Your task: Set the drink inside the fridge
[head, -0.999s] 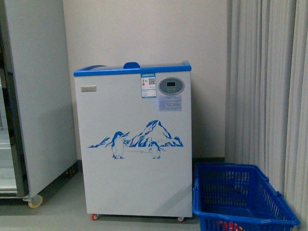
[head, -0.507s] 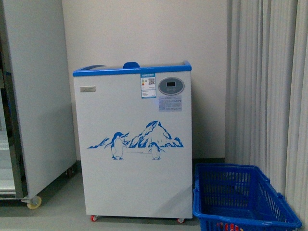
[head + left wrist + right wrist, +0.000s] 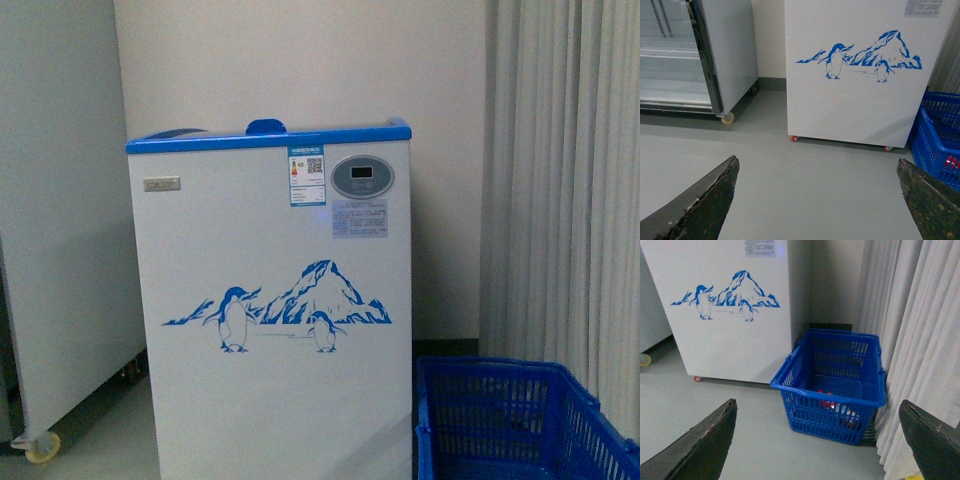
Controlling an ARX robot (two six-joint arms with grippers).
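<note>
1. The fridge (image 3: 270, 300), a white chest freezer with a blue rim and a penguin decal, fills the centre of the front view. It stands upright with its front square to the camera. Its top is seen edge-on, so whether it is open cannot be told.
2. A tall grey-white cabinet (image 3: 55, 220) takes the left edge of that view, near the fridge but apart from it.
3. A blue plastic basket (image 3: 835, 385) sits on the floor just beside the fridge, at the lower right of the front view. Its long axis runs away from the camera, toward the wall.
4. The right gripper (image 3: 817, 403) has its fingers spread wide and empty, and they frame the basket at the centre of its view. The left gripper (image 3: 817, 161), also spread and empty, faces the fridge's base, with the basket only at the right edge of its frame. The right arm looks the nearer one.
5. The drink (image 3: 826, 401) shows as a red-and-white shape low inside the basket, half hidden by the mesh. Which way it points, and its long axis, cannot be told.
</note>
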